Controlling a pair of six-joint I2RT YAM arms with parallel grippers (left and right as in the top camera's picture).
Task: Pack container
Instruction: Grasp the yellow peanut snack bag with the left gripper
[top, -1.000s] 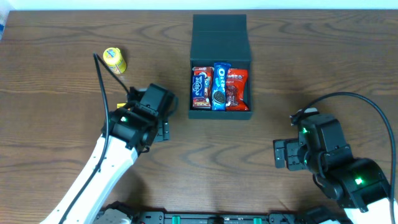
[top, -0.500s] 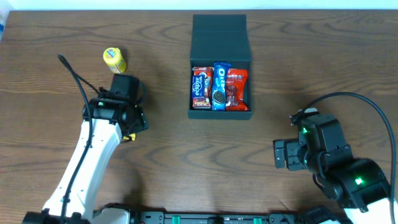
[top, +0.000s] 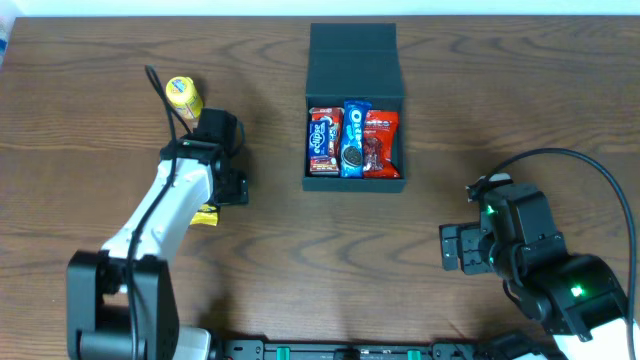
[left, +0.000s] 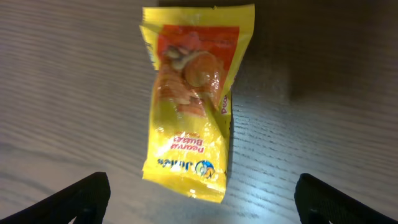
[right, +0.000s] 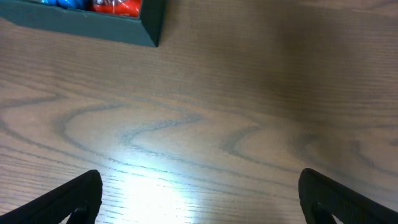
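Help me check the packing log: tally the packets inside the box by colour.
Red packets: 2
Blue packets: 2
Total: 4, lying together in the open container.

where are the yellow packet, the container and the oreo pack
yellow packet (left: 191, 106), left wrist view, its middle
container (top: 355, 60), overhead view, open lid
oreo pack (top: 353, 138), overhead view, its middle

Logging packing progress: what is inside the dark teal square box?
In the dark teal square box, four snack packets lie together: a red packet with a blue Eclipse pack on it, a blue cookie packet, a second red packet. Anything beneath them is covered.
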